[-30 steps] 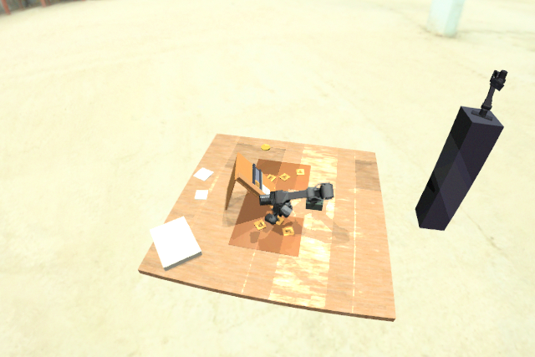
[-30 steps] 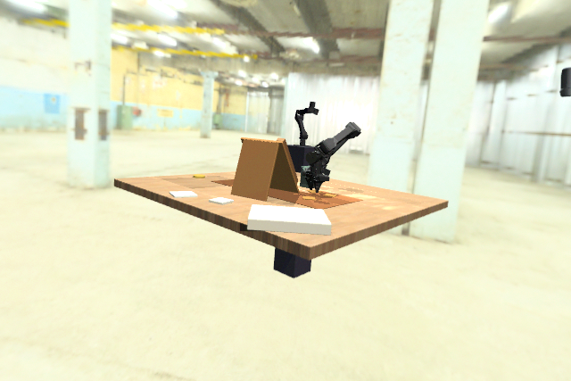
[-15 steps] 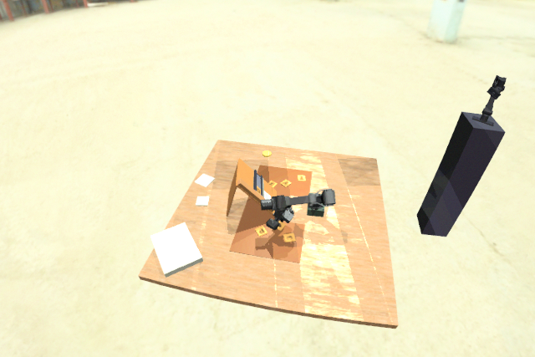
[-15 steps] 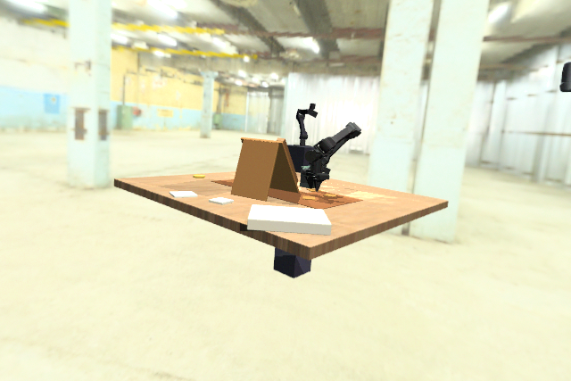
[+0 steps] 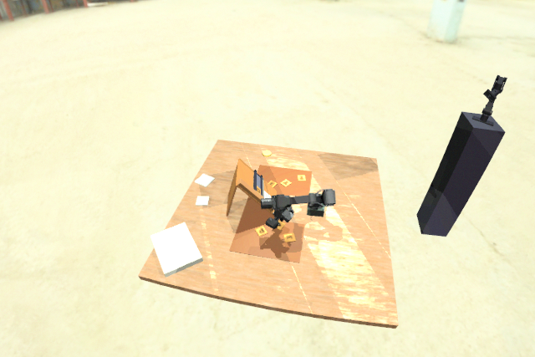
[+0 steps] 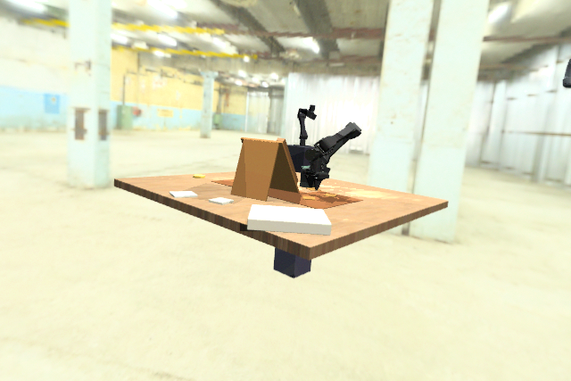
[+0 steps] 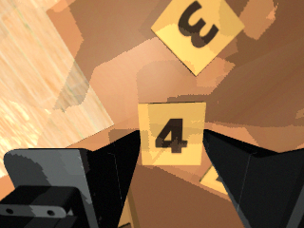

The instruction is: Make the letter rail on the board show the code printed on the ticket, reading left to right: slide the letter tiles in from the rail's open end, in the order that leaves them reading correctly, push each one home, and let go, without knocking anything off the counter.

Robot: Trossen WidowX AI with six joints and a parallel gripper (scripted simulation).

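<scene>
My gripper [image 7: 170, 134] is shut on the yellow 4 tile [image 7: 165, 154], a finger at each side edge. In the exterior view the gripper [image 6: 317, 187] is low over the brown mat [image 5: 242, 245]. A yellow 3 tile [image 7: 197, 33] lies turned on the mat. Two tiles [image 5: 261, 231] [image 5: 288, 237] lie near the gripper; three more [image 5: 272, 183] [image 5: 286, 182] [image 5: 301, 177] lie toward the back. The dark blue rail [image 5: 257, 181] is on the leaning board [image 5: 245, 172]. The ticket is mostly hidden; its code is unreadable.
A white slab [image 5: 175, 248] [image 6: 289, 219] lies near the table's front left corner. Two thin white squares [image 5: 204, 180] [image 5: 201, 200] lie behind the board. A yellow disc [image 5: 266, 153] [image 6: 198, 176] is at the back. A dark pedestal [image 5: 461, 180] bearing a small arm stands beyond the table.
</scene>
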